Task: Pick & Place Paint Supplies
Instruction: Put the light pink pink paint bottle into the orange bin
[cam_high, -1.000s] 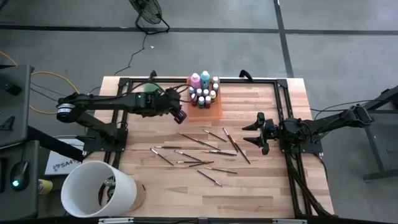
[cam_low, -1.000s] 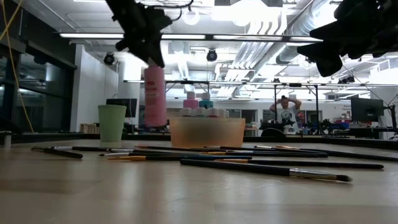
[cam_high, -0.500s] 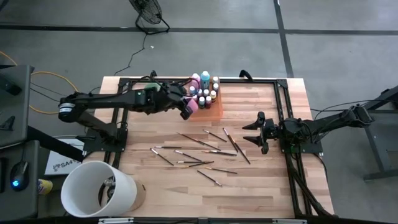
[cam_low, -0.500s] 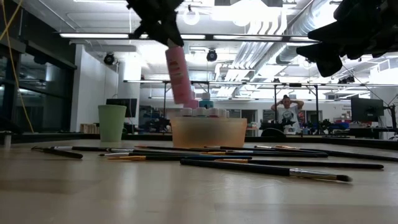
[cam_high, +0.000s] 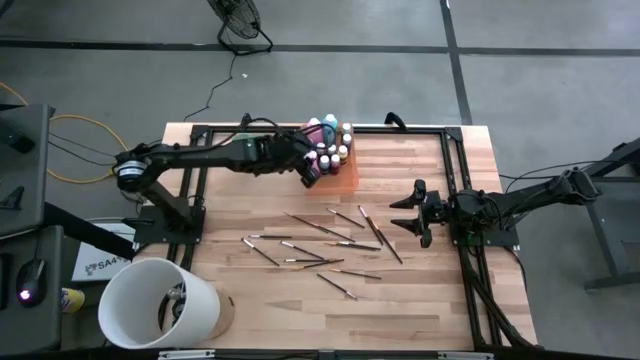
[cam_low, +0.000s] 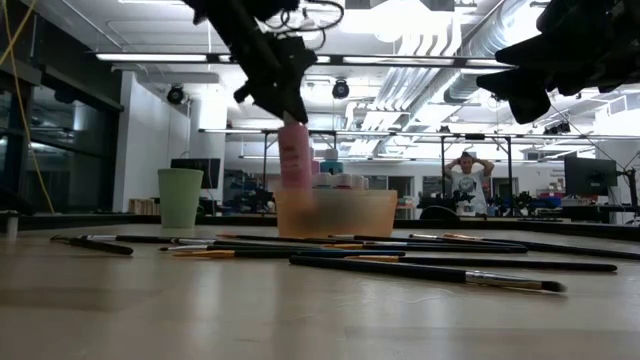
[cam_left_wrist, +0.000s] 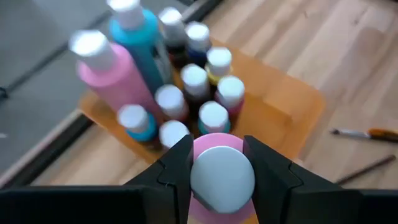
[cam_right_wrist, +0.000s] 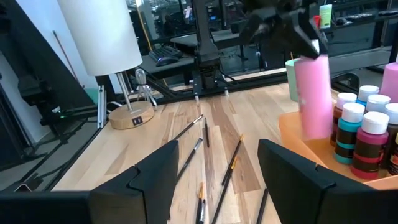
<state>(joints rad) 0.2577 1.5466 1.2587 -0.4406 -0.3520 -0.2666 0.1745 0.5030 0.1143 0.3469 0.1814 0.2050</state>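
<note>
Your left gripper (cam_left_wrist: 221, 180) is clamped on a tall pink bottle (cam_low: 295, 155) with a pale cap, upright over the orange tray (cam_high: 345, 176).

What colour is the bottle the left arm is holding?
Pink bottle with a pale cap, clearest in the right wrist view.

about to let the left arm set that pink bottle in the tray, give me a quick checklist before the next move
1. Left gripper shut on the pink bottle: ok.
2. Bottle over the orange tray: ok; it hangs at the tray's near edge, beside the small capped bottles.
3. Bottle upright: ok in the low view.
4. Free spot directly beneath the bottle: cannot tell, the bottle hides it.
5. Right gripper clear of the tray: ok, open and waiting near the table's right side.
6. Brushes out of the way: ok, lying mid-table.
</note>
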